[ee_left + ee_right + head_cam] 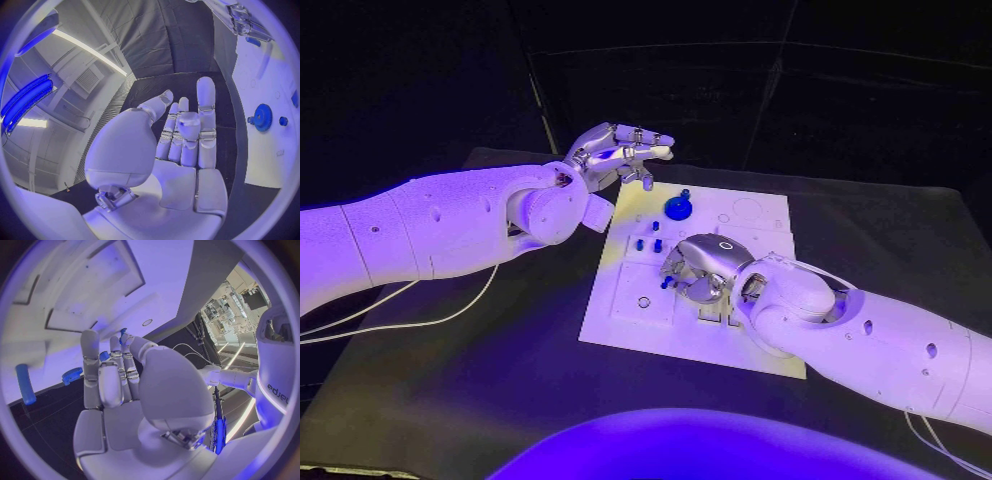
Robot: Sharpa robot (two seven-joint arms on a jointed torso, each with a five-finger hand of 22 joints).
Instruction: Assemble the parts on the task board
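Observation:
The white task board lies mid-table. A blue gear stands near its far edge, with small blue pegs in front of it. My right hand is bent down over the board's middle, and a small blue part shows at its fingertips. In the right wrist view that blue part sits pinched between thumb and fingers, with the gear and a blue peg beyond. My left hand hovers above the board's far left corner, fingers apart, holding nothing. The left wrist view shows the gear.
Black tabletop surrounds the board on all sides. A white cable trails under my left arm, at the board's left. My right forearm crosses the board's right edge.

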